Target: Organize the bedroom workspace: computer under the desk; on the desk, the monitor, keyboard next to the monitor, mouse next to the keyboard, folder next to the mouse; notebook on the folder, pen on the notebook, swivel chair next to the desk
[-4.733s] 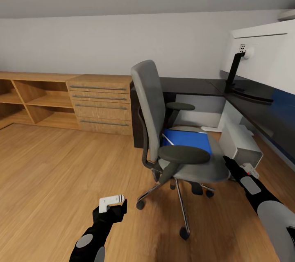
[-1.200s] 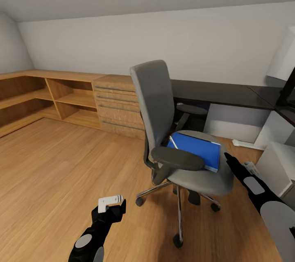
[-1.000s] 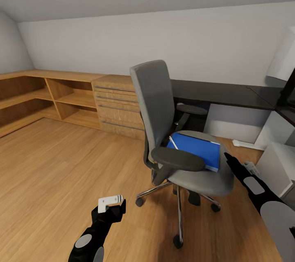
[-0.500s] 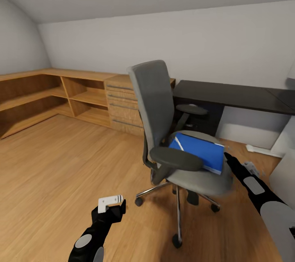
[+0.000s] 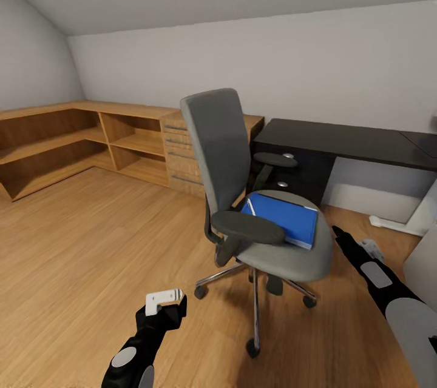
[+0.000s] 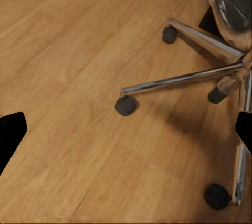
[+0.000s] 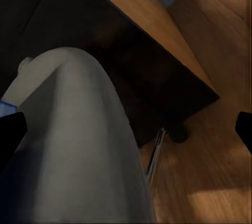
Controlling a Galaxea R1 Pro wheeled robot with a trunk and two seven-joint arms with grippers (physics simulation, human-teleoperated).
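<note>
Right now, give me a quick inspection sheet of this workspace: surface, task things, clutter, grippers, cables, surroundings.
Surface: the desk has a glossy black top, bare where it shows.
Job's things: the folder lies flat on the swivel chair seat, a slim white pen on its corner by the backrest; chair stands on the wood floor in front of the desk.
Clutter: nothing seen.
Grippers: left gripper hangs low over the floor, holding nothing; right gripper is beside the chair seat, fingers wide apart in the right wrist view.
Cables: nothing seen.
Surroundings: wooden shelving, wooden dresser, grey walls, sloped ceiling.
</note>
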